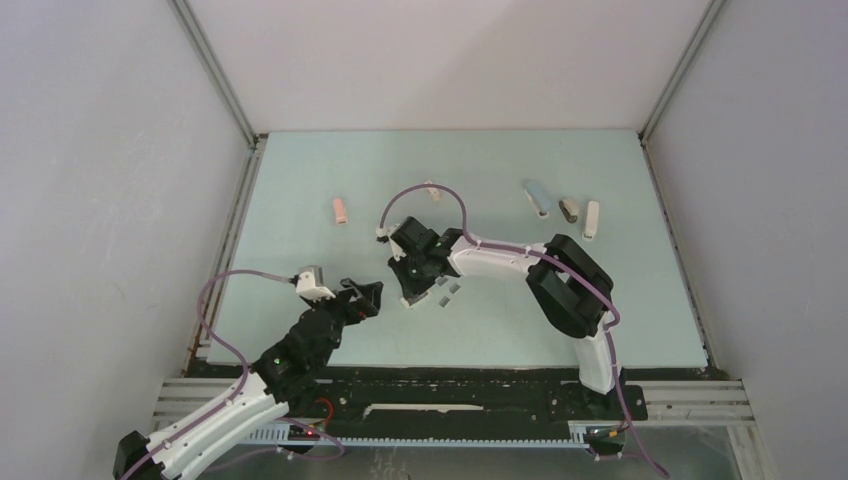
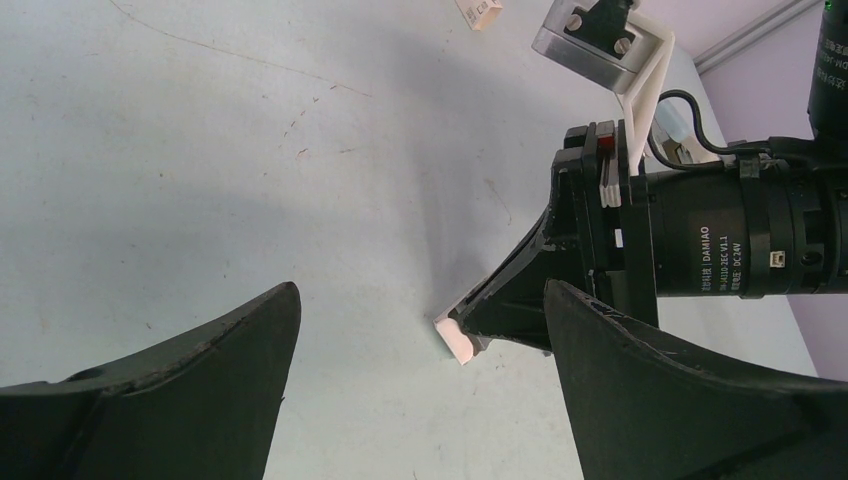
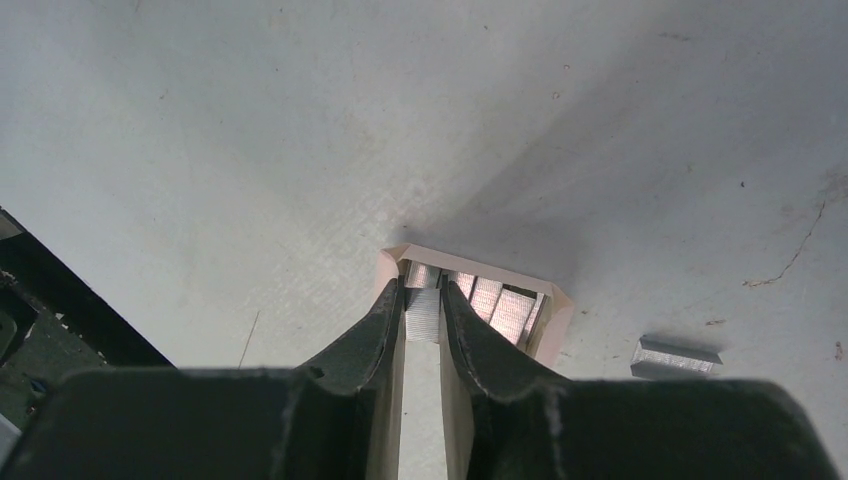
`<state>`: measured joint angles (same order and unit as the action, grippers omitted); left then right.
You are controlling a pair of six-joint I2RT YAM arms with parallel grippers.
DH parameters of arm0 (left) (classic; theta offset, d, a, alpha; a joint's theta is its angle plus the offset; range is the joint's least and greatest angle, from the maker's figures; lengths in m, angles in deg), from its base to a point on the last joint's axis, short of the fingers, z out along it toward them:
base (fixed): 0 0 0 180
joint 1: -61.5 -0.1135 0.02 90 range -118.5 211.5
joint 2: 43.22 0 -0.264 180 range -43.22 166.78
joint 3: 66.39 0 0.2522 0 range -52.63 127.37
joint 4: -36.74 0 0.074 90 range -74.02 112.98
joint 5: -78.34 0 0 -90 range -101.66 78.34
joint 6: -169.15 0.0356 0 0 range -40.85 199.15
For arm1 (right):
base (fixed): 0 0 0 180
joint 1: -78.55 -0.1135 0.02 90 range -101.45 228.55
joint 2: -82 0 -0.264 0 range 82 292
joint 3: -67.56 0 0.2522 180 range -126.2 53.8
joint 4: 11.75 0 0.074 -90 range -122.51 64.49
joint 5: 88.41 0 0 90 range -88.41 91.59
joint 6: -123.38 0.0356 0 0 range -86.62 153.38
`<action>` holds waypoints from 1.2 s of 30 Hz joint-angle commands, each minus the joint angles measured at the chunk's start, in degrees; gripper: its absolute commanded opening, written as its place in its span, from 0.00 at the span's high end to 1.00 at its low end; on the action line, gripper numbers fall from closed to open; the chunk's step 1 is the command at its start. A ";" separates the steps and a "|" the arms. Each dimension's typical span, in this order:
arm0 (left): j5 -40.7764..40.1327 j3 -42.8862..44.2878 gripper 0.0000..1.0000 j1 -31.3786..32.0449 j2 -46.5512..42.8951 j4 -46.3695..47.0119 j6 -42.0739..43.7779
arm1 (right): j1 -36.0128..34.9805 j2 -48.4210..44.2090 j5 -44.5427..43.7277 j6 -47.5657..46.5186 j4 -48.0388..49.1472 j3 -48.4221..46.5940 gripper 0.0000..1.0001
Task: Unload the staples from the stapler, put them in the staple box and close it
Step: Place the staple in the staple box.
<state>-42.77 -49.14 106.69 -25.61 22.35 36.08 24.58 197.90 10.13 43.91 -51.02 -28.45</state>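
Note:
A pale pink stapler (image 3: pixel 556 318) lies open on the table, with silver staples (image 3: pixel 500 308) in its channel. My right gripper (image 3: pixel 423 292) reaches down into it and is shut on one strip of staples (image 3: pixel 424 314). A loose strip of staples (image 3: pixel 677 357) lies on the table just right of it, and loose strips show in the top view (image 1: pixel 446 293). In the top view my right gripper (image 1: pixel 413 283) stands over the stapler (image 1: pixel 414 298). My left gripper (image 1: pixel 362 295) is open and empty just left of it. The stapler's end (image 2: pixel 455 340) shows between the open left gripper's (image 2: pixel 420 300) fingers.
Other staplers lie at the back of the table: pink (image 1: pixel 341 210), beige (image 1: pixel 432 192), blue (image 1: pixel 537 197), brown (image 1: pixel 569 209) and white (image 1: pixel 592 218). The right arm's black wrist (image 2: pixel 720 235) stands close in front of my left gripper. Grey walls enclose the table.

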 commanded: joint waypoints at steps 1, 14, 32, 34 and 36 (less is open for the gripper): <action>-0.19 -1.11 0.03 -0.35 0.16 1.47 0.29 | 0.27 0.86 0.82 0.86 -0.02 -2.59 0.75; 0.00 -1.12 0.03 -0.35 -0.02 1.37 0.18 | 0.51 0.56 0.69 0.74 -0.41 -2.82 0.67; 1.43 -1.29 0.04 -0.35 -0.57 1.73 0.64 | 1.92 -6.61 8.46 -7.68 -2.93 -4.05 0.68; 2.37 -1.45 0.03 -0.28 -0.60 2.42 1.17 | 2.79 -8.38 13.59 -12.20 -5.14 -4.07 0.68; 3.36 -1.55 0.03 -0.33 -0.43 3.21 1.80 | 4.32 -10.41 19.86 -18.59 -7.75 -3.94 0.68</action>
<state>-41.06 -49.14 106.67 -25.66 22.44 36.14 26.55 194.38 18.43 36.54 -54.81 -30.29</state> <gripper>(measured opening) 0.965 0.320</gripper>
